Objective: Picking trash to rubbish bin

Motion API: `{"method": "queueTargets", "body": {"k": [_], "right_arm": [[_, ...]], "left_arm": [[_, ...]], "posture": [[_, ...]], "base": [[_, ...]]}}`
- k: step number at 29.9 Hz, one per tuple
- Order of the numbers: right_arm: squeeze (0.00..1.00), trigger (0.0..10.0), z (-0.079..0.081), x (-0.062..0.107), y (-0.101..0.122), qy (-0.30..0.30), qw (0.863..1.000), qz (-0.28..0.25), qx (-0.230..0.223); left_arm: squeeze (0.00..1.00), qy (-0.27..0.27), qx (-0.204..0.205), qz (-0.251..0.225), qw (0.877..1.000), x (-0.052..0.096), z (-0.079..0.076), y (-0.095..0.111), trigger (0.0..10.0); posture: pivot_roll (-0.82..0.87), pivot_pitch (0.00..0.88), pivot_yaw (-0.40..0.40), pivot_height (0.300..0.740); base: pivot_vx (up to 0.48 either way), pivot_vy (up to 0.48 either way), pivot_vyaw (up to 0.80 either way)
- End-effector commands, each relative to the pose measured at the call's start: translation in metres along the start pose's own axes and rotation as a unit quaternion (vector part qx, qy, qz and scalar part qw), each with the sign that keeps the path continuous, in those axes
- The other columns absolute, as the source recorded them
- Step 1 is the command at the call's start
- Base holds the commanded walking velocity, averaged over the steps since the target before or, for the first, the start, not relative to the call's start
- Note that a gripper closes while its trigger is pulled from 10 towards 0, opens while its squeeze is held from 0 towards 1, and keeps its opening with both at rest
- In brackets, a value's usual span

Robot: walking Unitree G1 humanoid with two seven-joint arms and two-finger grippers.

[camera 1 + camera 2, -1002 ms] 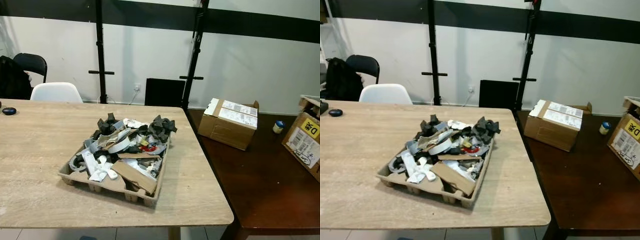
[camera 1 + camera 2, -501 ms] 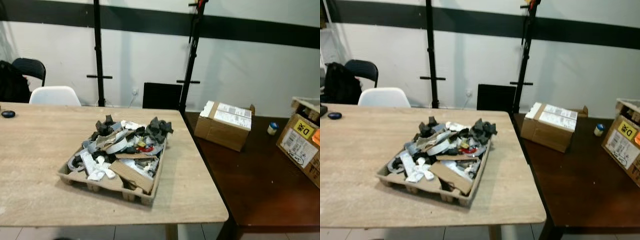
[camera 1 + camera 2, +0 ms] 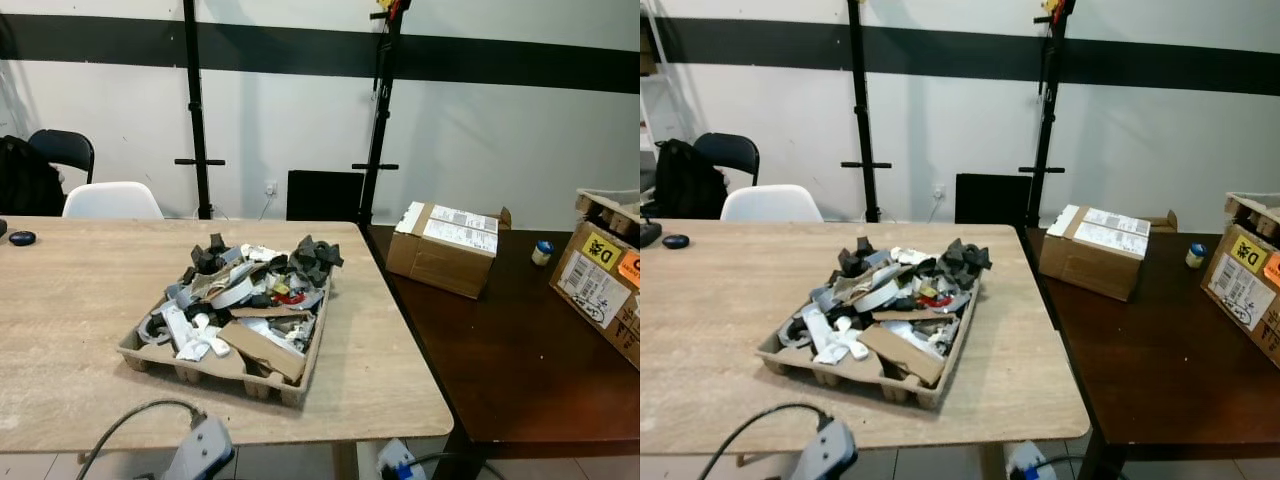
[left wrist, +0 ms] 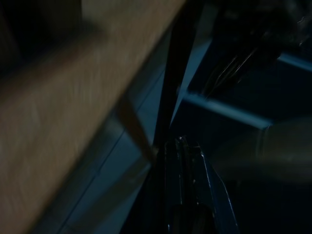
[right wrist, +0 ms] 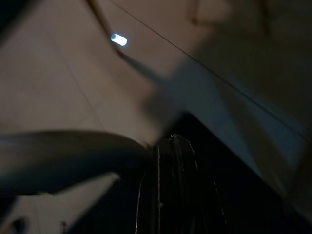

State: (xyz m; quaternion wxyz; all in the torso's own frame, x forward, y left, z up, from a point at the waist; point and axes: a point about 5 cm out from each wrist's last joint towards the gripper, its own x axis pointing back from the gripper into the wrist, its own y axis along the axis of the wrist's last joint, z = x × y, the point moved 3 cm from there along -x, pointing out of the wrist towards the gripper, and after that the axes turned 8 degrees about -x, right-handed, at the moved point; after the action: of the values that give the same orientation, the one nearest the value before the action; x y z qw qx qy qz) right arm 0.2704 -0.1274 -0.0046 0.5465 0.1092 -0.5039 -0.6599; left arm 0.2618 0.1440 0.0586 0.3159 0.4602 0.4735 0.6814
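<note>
Trash tray (image 3: pixel 150 352) on table; left gripper (image 4: pixel 187 161), seemingly closed, below.

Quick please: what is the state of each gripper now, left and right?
Left gripper: shut, holding nothing, low beside the table.
Right gripper: shut, holding nothing, low over the floor.

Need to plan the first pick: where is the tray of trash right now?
The tray of trash sits on the light wooden table, near its right front corner, left of the dark table.
</note>
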Motion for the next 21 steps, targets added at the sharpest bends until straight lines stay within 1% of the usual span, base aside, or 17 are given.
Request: {"method": "queueTargets", "body": {"k": [1,2,3,4,5,7,8,9,11,12,13,14,16,17,18,20,21], "right_arm": [[0.0,10.0,0.007,0.003,0.015,0.044,0.999,-0.014,0.002],[0.0,10.0,0.013,0.006,0.032,0.075,0.996,-0.041,-0.003],[0.0,10.0,0.013,0.006,0.032,0.075,0.996,-0.041,-0.003],[0.0,10.0,0.018,0.008,0.047,0.102,0.993,-0.064,-0.008],[0.0,10.0,0.025,0.012,0.064,0.134,0.987,-0.09,-0.012],[0.0,10.0,0.033,0.018,0.085,0.171,0.977,-0.124,-0.017],[0.0,10.0,0.033,0.018,0.085,0.171,0.977,-0.124,-0.017],[0.0,10.0,0.036,0.02,0.092,0.184,0.973,-0.135,-0.018],[0.0,10.0,0.042,0.027,0.112,0.21,0.963,-0.169,-0.026],[0.0,10.0,0.044,0.029,0.118,0.217,0.959,-0.18,-0.029],[0.0,10.0,0.044,0.029,0.118,0.217,0.959,-0.18,-0.029],[0.0,10.0,0.045,0.032,0.127,0.22,0.954,-0.199,-0.03],[0.0,10.0,0.04,0.035,0.146,0.196,0.949,-0.246,-0.022],[0.0,10.0,0.03,0.035,0.159,0.144,0.95,-0.278,-0.011],[0.0,10.0,0.022,0.035,0.168,0.103,0.948,-0.301,-0.007],[0.0,10.0,0.007,0.041,0.187,0.029,0.937,-0.347,-0.01],[0.0,10.0,0.007,0.041,0.187,0.029,0.937,-0.347,-0.01]], "left_arm": [[0.0,-0.005,0.008,-0.024,1.0,0.003,0.004,0.014,10.0],[0.0,-0.005,0.012,-0.05,0.999,0.002,0.007,0.029,10.0],[0.0,-0.005,0.012,-0.05,0.999,0.002,0.007,0.029,10.0],[0.0,-0.005,0.015,-0.073,0.997,0.003,0.009,0.041,10.0],[0.0,-0.008,0.021,-0.097,0.995,0.003,0.011,0.055,10.0],[0.0,-0.013,0.029,-0.128,0.991,0.004,0.013,0.071,10.0],[0.0,-0.013,0.029,-0.128,0.991,0.004,0.013,0.071,10.0],[0.0,-0.017,0.033,-0.137,0.99,0.005,0.012,0.077,10.0],[0.0,-0.033,0.045,-0.168,0.984,0.006,0.01,0.097,10.0],[0.0,-0.038,0.049,-0.18,0.982,0.007,0.009,0.104,10.0],[0.0,-0.038,0.049,-0.18,0.982,0.007,0.009,0.104,10.0],[0.0,-0.043,0.051,-0.195,0.978,0.008,0.009,0.113,10.0],[0.0,-0.028,0.044,-0.223,0.974,0.007,0.015,0.13,10.0],[0.0,-0.002,0.033,-0.225,0.974,0.005,0.023,0.136,10.0],[0.0,0.011,0.031,-0.221,0.975,0.004,0.029,0.139,10.0],[0.0,0.025,0.015,-0.188,0.982,0.001,0.036,0.141,10.0],[0.0,0.025,0.015,-0.188,0.982,0.001,0.036,0.141,10.0]], "posture": [[-0.03,0.063,-0.046,0.74],[-0.02,0.066,-0.051,0.74],[-0.02,0.066,-0.051,0.74],[-0.02,0.07,-0.056,0.74],[-0.02,0.07,-0.056,0.74],[-0.02,0.073,-0.061,0.74],[-0.02,0.073,-0.061,0.74],[-0.02,0.076,-0.064,0.74],[-0.02,0.079,-0.068,0.74],[-0.02,0.08,-0.068,0.74],[-0.02,0.08,-0.068,0.74],[-0.02,0.082,-0.069,0.74],[-0.02,0.083,-0.069,0.74],[-0.02,0.083,-0.069,0.74],[-0.02,0.085,-0.067,0.74],[-0.02,0.09,-0.06,0.74],[-0.02,0.09,-0.06,0.74]], "base": [[0.0,0.0,0.0],[0.0,0.0,0.0],[0.0,0.0,0.0],[0.0,0.0,0.0],[0.0,0.0,0.0],[0.0,0.0,0.0],[0.0,0.0,0.0],[0.0,0.0,0.0],[0.0,0.0,0.0],[0.0,0.0,0.0],[0.0,0.0,0.0],[0.0,0.0,0.0],[0.0,0.0,0.0],[0.0,0.0,0.0],[0.0,0.0,0.0],[0.0,0.0,0.0],[0.0,0.0,0.0]]}}
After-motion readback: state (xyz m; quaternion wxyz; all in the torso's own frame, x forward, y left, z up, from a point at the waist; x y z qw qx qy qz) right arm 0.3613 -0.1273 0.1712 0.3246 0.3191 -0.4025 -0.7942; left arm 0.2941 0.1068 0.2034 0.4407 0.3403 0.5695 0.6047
